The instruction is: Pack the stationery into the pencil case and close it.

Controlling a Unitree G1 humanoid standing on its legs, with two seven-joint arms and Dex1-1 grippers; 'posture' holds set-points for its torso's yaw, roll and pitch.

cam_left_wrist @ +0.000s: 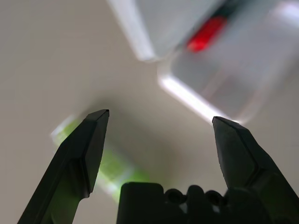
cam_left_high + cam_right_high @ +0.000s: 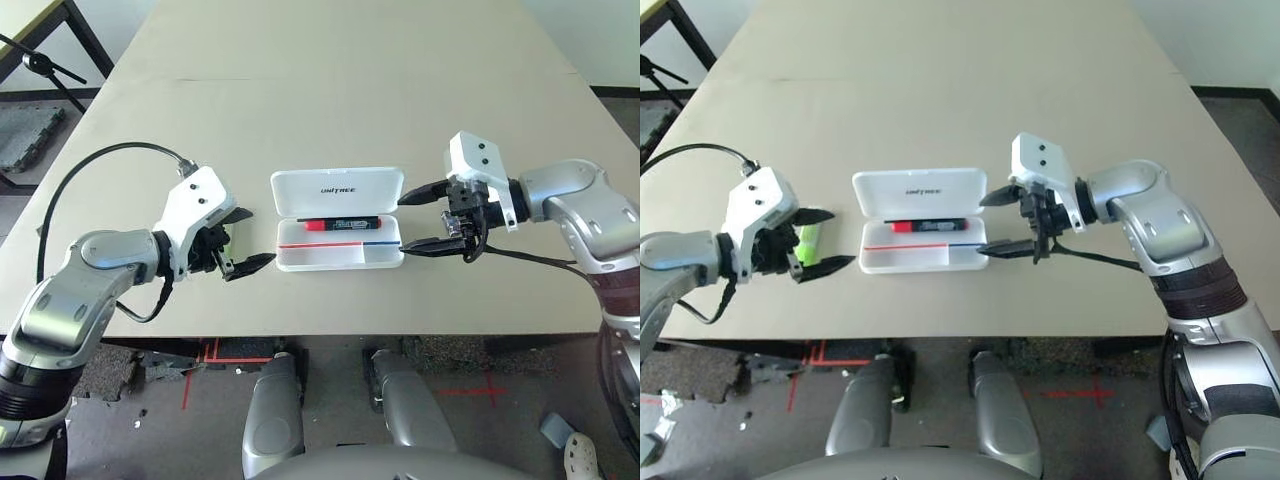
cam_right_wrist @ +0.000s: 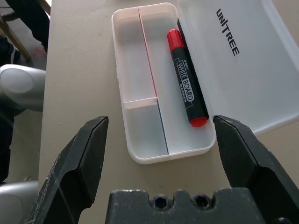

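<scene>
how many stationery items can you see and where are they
2. The marker lies in the open pencil case, in the long compartment nearest the lid. The green highlighter lies on the table beside the left pincer. Smaller items may be hidden.

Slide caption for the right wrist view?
Open black right gripper above open white plastic pencil case holding black red-ended marker.

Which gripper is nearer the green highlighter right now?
Left. The left gripper, open, sits right over the green highlighter beside the pencil case. The right gripper, open and empty, is across the case on its far side.
</scene>
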